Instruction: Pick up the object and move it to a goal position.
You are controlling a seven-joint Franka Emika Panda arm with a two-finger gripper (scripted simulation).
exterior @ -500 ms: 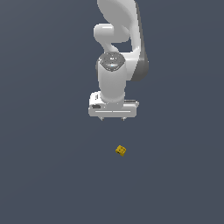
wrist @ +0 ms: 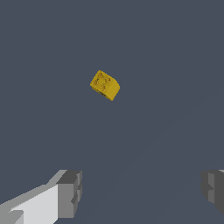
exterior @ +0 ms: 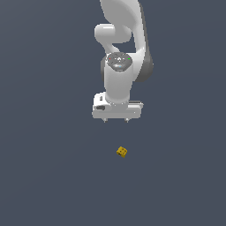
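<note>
A white robot arm (exterior: pixel 121 48) hangs over a plain, dark grey table (exterior: pixel 48 176) that fills both views. At the arm's lower end is the claw (exterior: pixel 115 120), pointing straight down, its two short fingertips showing as small nubs under a wide white body. In the wrist view the two grey fingers (wrist: pixel 70 192) sit far apart at opposite edges of the picture, with nothing between them, so the claw is spread wide and empty.

The cube (exterior: pixel 122 152), tiny and yellow-orange with small dark dots, lies on the table below the claw in the exterior view, slightly toward that view's right, and well apart from the fingertips. In the wrist view the cube (wrist: pixel 105 85) sits ahead of the gap between the fingers, not inside it, and its faces are turned at an angle to the line between the fingers.

The step in hand appears to be the approach. To do it well, the claw likely needs to travel until the cube is centred between the fingers, turn so the fingers meet two flat faces, then descend and close gently, since the cube is far smaller than the opening.

Nothing else is seen on the table, no obstacle stands between claw and cube, and no goal marker is visible.
</note>
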